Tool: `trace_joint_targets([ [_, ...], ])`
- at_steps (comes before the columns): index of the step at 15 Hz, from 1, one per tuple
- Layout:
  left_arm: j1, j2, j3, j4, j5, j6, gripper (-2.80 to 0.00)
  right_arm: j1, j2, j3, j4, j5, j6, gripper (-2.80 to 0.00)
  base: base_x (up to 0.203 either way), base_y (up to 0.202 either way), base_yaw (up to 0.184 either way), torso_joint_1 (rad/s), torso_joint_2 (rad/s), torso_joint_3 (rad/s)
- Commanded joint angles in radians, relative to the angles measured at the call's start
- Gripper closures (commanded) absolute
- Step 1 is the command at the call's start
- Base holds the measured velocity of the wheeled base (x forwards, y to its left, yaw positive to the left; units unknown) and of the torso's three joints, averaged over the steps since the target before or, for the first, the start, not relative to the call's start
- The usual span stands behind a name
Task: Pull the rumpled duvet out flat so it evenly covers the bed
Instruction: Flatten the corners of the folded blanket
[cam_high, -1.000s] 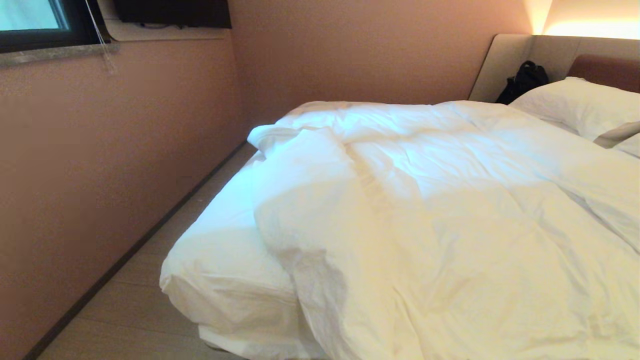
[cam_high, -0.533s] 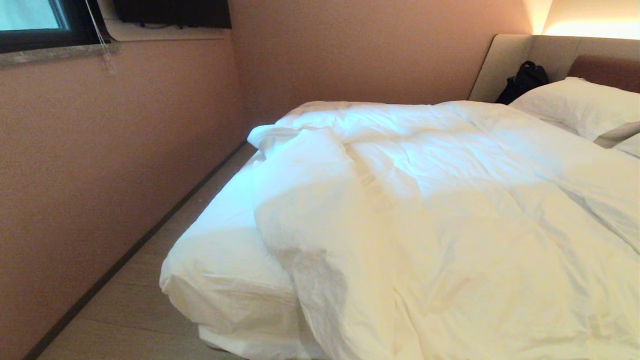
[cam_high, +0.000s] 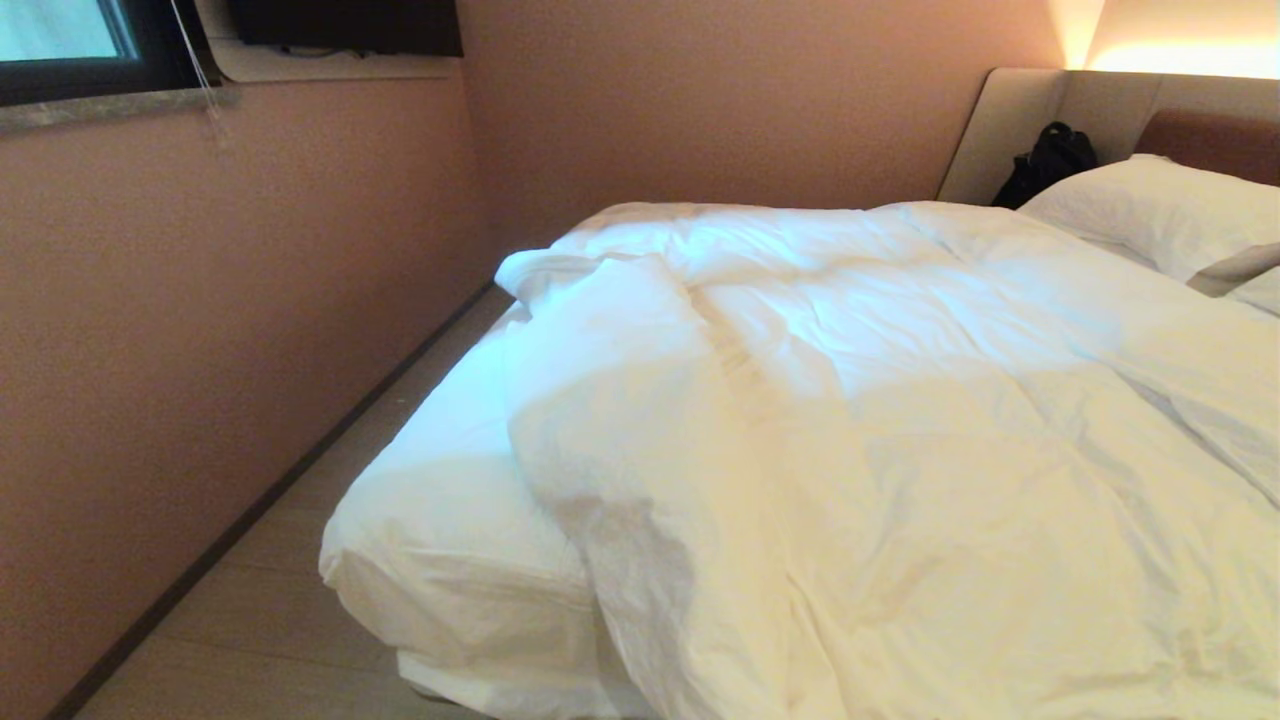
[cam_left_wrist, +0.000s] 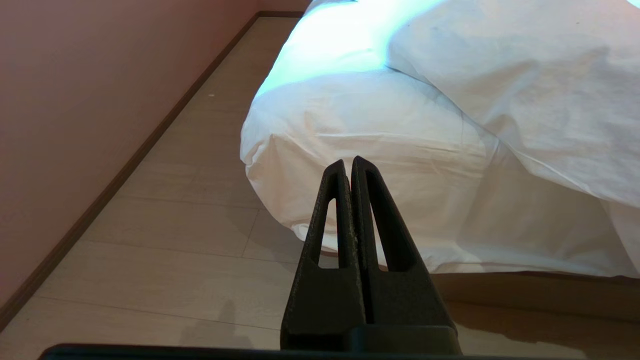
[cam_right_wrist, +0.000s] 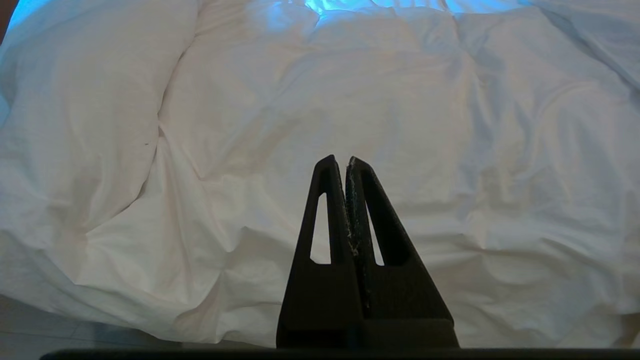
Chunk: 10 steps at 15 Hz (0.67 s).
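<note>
Duvet: the duvet (cam_high: 900, 430) lies rumpled over most of the bed (cam_high: 440, 560), white and puffy, with broad creases running across it. Its left edge is folded back in a thick roll from the far left corner toward the near side, so a strip of the mattress is left bare along the left. At the near edge it spills over the foot of the bed.
Bed: low, with a white-sheeted mattress. The near left corner is uncovered and rounded, and a tan wooden base (cam_left_wrist: 530, 290) shows under it in the left wrist view.
Pillows: a white pillow (cam_high: 1160, 210) sits at the far right, against the headboard (cam_high: 1040, 110), just past the duvet's far edge.
Bag: a black bag (cam_high: 1050, 160) rests in the far corner between the headboard and the pillow.
Room: a pink wall (cam_high: 200, 300) runs along the left, with a strip of pale wooden floor (cam_high: 260, 620) between it and the bed. A window (cam_high: 70, 40) is at the far left.
Left gripper: the left gripper (cam_left_wrist: 348, 161) has its fingers pressed together and holds nothing. It hangs over the floor near the bare near-left corner of the mattress, apart from it.
Right gripper: the right gripper (cam_right_wrist: 340, 160) is likewise closed and empty, pointing at the duvet's near part without touching it.
</note>
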Motion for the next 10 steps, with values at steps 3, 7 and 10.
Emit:
trace_joint_targets([
  [3,0.001,0.0,0.0,0.0,0.0,-0.001,0.0,0.0,0.0,0.0,0.001,0.0,0.0,0.0,0.0,0.0,0.0,0.0,0.0,0.0],
  [7,0.001,0.0,0.0,0.0,0.0,0.0,0.0,0.0,0.0,0.001,0.001,0.0,0.0,0.0,0.0,0.0,0.0,0.0,0.0,0.0],
  [10,0.001,0.0,0.0,0.0,0.0,0.0,0.0,0.0,0.0,0.0,0.001,0.0,0.0,0.0,0.0,0.0,0.0,0.0,0.0,0.0],
])
